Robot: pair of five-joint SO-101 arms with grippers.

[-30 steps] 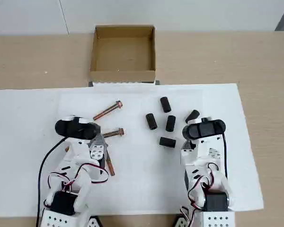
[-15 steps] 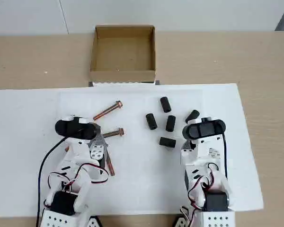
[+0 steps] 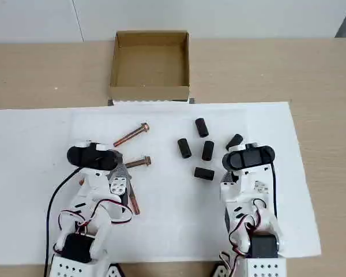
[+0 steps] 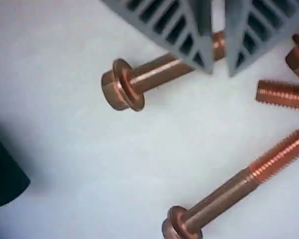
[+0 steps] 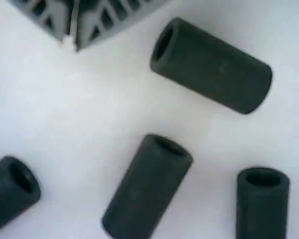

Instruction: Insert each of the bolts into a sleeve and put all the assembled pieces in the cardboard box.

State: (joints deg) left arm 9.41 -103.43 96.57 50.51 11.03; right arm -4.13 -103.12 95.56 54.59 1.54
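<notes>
On the white sheet point(image 3: 34, 133), left fingers point(image 4: 174, 25) closed, empty, above a bolt point(image 4: 134, 82); right fingers point(image 5: 104, 12) closed, empty, near a sleeve point(image 5: 212, 64).

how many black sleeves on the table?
5 black cylindrical sleeves: one nearest the brown cardboard box, two side by side, one nearer the arms, one partly under the right arm. More may hide under the arms.

Overhead, wrist views close on bolts point(image 4: 152, 74), sleeves point(image 5: 212, 64)
</notes>
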